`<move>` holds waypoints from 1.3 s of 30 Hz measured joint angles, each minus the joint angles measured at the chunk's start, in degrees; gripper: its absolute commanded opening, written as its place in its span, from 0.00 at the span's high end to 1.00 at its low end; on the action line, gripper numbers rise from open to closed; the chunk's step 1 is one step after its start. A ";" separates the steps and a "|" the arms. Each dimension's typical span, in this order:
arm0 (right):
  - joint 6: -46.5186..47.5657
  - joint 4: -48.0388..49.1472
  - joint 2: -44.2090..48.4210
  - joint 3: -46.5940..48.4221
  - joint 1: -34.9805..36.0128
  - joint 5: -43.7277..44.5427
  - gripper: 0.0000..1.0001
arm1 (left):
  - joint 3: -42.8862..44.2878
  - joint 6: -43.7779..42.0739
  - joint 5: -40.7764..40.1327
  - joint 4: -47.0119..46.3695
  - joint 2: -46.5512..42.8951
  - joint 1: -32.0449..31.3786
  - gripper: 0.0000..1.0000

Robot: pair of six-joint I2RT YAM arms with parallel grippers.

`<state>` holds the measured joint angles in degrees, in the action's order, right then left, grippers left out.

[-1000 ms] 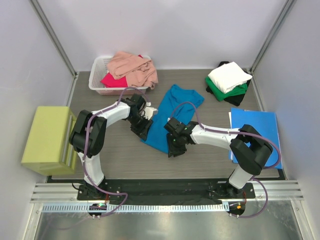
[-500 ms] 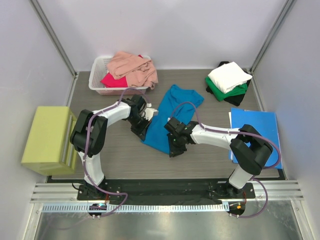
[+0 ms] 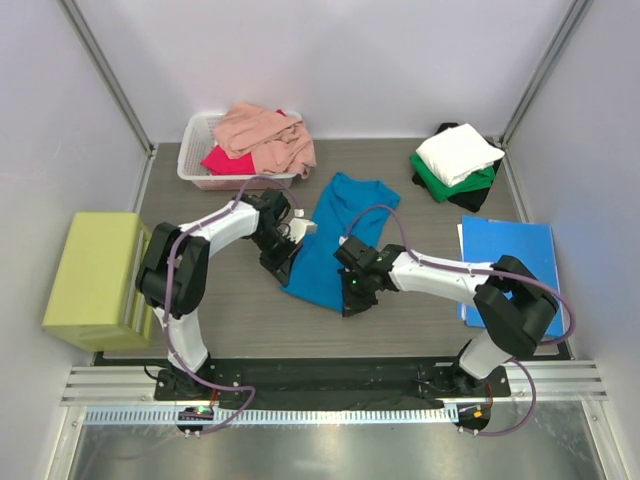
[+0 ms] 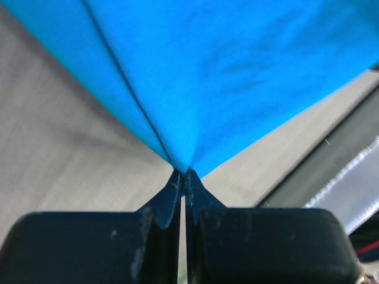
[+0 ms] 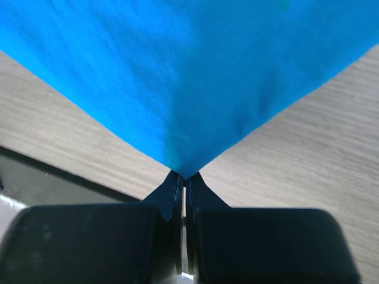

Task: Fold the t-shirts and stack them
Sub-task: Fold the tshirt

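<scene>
Table [image 3: 240, 300] first: the teal-blue shirt [image 3: 335, 235] lies mid-table, running from just in front of the arms toward the back. It's the only one out and being worked on. Back right there's a stack, white shirt [image 3: 458, 152] on green shirt [image 3: 440, 178] on black shirt [image 3: 475, 197], so we'd say three are done. The pink shirt [image 3: 265, 135] and magenta shirt [image 3: 222, 160] sit bunched in the basket [image 3: 190, 165] back left, not yet folded. Left claw [image 4: 183, 176] is pinched tight on one near corner of the blue cloth, and right claw [image 5: 182, 176] is clamped the same way on the other near corner. Both have the fabric fanning out taut from the tips. So imo we're at the start of a fold on shirt no. 4. Next move prob needs both arms lifting together and carrying that near edge toward the far end, keeping pace so the cloth doesn't skew or slip out. Hard to see: from above the arms cover both pinch spots. The wrist cams are so close we can't tell how many layers are caught. Sleeves and collar are tough to pick out, and the magenta and black ones are mostly buried.
</scene>
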<state>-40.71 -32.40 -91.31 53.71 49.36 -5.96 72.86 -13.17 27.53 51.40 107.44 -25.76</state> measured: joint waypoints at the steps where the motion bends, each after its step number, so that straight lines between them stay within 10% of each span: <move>1: 0.00 -0.20 0.76 -0.22 0.00 -0.09 0.99 | 0.00 -0.83 0.57 0.94 -0.70 0.00 1.00; 26: -3.13 -15.34 18.49 4.79 4.52 -1.55 0.99 | 1.05 -5.18 8.00 16.52 -10.60 -1.99 1.00; 39: 3.32 -14.91 12.07 9.55 -6.16 2.27 0.99 | 32.94 -0.55 3.10 18.71 -3.98 -2.03 1.00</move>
<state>-37.39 -47.31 -79.24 63.26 43.20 -3.68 105.80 -13.72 30.63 70.11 103.46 -27.79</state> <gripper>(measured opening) 0.029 0.006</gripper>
